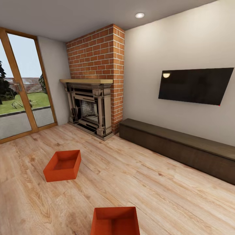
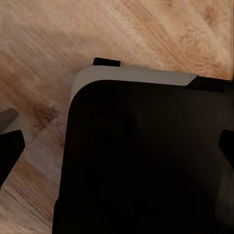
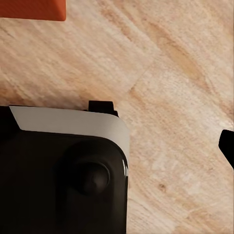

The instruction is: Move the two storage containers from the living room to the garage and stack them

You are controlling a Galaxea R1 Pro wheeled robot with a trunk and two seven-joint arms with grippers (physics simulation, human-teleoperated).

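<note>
Two orange bins (image 1: 62,165) (image 1: 115,221) apart on open plank floor (image 1: 156,189); end effector states unclear

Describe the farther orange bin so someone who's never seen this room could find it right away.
Start at the brick fireplace in the corner beside the glass doors. On the wood floor in front of it sits an open-top orange bin. Unlike the other bin, it is nearer the doors and fireplace.

Bins: two, orange-red, on the wood floor; one (image 1: 62,165) at 8 o'clock, one (image 1: 115,221) at 6 o'clock.
Fireplace (image 1: 88,107): one.
TV (image 1: 195,85): one.
Bench (image 1: 182,147): one.
Ceiling light (image 1: 139,15): one.
</note>
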